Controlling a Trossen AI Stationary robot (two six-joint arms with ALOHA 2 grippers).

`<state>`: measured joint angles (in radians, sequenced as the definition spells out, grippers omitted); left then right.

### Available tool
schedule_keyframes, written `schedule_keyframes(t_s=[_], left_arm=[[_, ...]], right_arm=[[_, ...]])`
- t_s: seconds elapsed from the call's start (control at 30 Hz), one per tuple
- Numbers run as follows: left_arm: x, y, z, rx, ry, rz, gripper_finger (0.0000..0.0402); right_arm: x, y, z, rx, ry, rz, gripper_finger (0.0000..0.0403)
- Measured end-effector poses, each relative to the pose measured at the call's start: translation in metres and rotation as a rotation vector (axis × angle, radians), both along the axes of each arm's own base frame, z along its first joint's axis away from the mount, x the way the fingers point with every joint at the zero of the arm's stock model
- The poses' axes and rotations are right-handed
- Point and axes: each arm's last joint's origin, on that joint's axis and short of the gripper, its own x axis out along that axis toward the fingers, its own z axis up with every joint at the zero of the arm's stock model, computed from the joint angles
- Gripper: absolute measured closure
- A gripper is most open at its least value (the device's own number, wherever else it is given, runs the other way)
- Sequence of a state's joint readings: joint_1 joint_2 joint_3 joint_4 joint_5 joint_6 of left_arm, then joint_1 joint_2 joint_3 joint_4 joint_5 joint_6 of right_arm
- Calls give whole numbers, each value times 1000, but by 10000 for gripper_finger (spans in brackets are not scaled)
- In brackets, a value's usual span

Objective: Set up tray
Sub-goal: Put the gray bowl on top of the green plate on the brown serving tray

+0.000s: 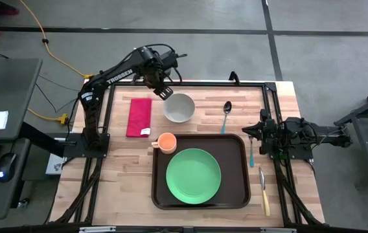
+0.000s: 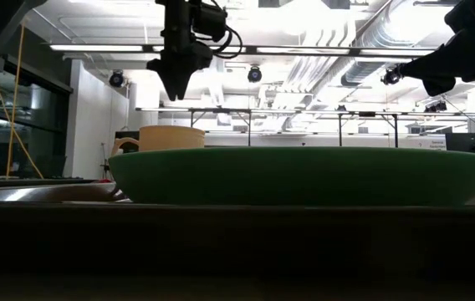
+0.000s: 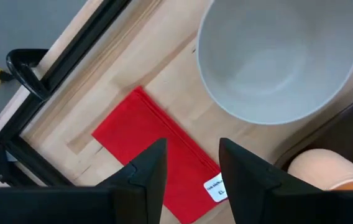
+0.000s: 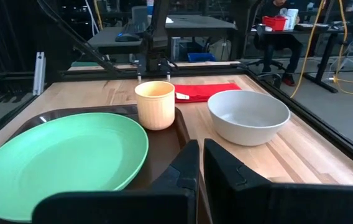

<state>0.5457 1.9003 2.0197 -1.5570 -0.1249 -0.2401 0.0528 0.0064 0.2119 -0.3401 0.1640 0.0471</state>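
Note:
The dark brown tray [image 1: 236,145] lies on the near middle of the wooden table. In it sit a round green plate [image 1: 193,175] and an orange cup [image 1: 166,142], the cup at the far left corner. My left gripper [image 1: 164,92] hangs open high above the table, pointing down, between a red napkin [image 3: 145,140] and a white bowl [image 1: 179,107]. Nothing is between its fingers. My right gripper [image 4: 200,149] waits shut and level at the table's right edge.
A spoon [image 1: 226,114] lies on the table right of the bowl. A teal-handled utensil [image 1: 251,154] and a yellow-handled one [image 1: 264,194] lie right of the tray. A black frame [image 1: 249,83] runs along the table's far and side edges.

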Motion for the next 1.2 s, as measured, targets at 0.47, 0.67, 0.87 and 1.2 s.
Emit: schedule_keyframes(t_s=[0.47,0.67,0.87,1.2], left_arm=[[5,5,-15,-38,-46,0,227],[1,15,-42,-70,-19,52,227],[-2,27,-58,-101,-61,87,227],[5,29,-76,-90,-116,65,227]], right_arm=[[0,0,0,5,0,-3,402],[0,0,0,14,-2,-4,402],[0,0,0,22,1,-10,402],[0,-1,-1,28,2,-29,402]])
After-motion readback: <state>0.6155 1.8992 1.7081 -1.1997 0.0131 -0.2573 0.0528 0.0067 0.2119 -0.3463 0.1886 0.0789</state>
